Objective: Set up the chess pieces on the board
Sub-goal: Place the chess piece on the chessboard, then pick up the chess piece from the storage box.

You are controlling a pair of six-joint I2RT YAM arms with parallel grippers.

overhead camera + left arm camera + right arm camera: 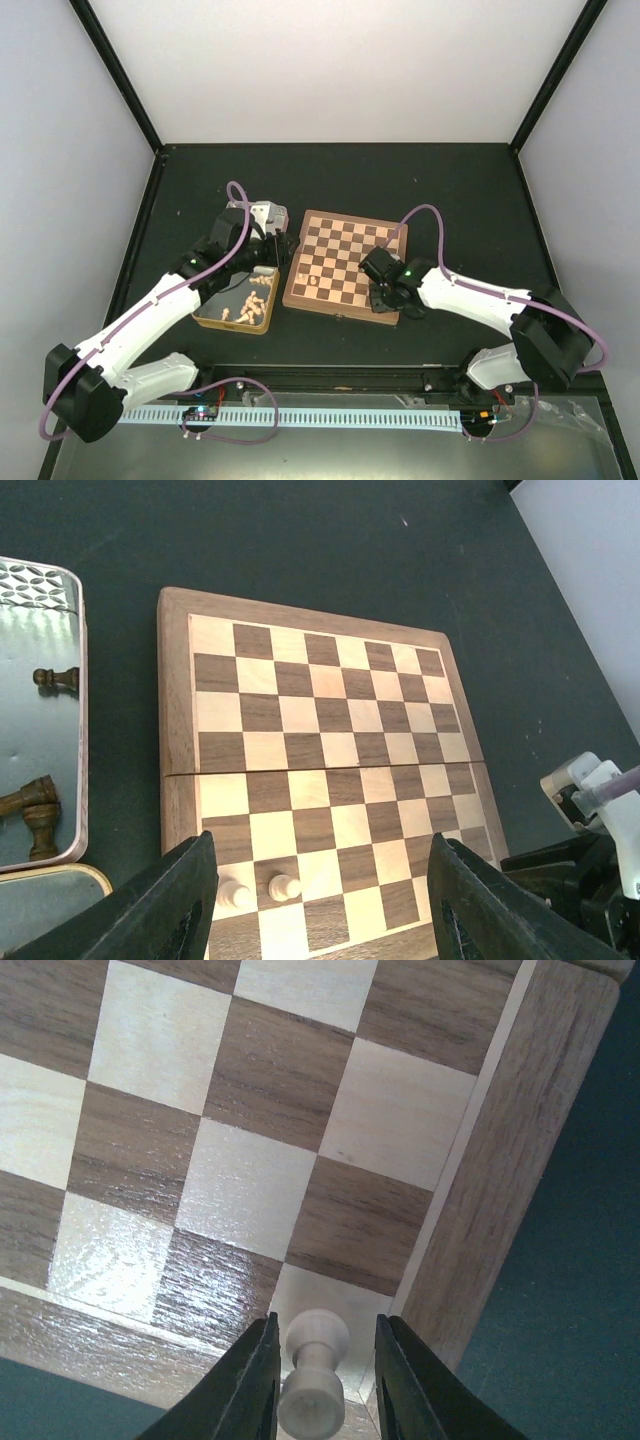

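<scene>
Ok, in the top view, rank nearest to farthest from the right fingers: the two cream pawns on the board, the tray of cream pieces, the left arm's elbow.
1. two cream pawns, near left of the board, closest to the right fingers.
2. tray of cream pieces, just left of the board.
3. left arm's elbow, far out, near left.

Board (250,1090): wood with visible grain, tan and dark squares under a satin varnish that catches glare near one corner; the border is grained brown wood. Pale chess piece (312,1372): smooth turned wood, cream, faintly glossy. Tin tray (45,740) beside the board: polished metal, mirror-bright inside, holding dark brown wooden pieces (35,815). Tabletop (400,550): dark and matt. Right gripper (326,1400), fingers (240,1400): matt black plastic. Arm shell (470,295): glossy white plastic.
</scene>
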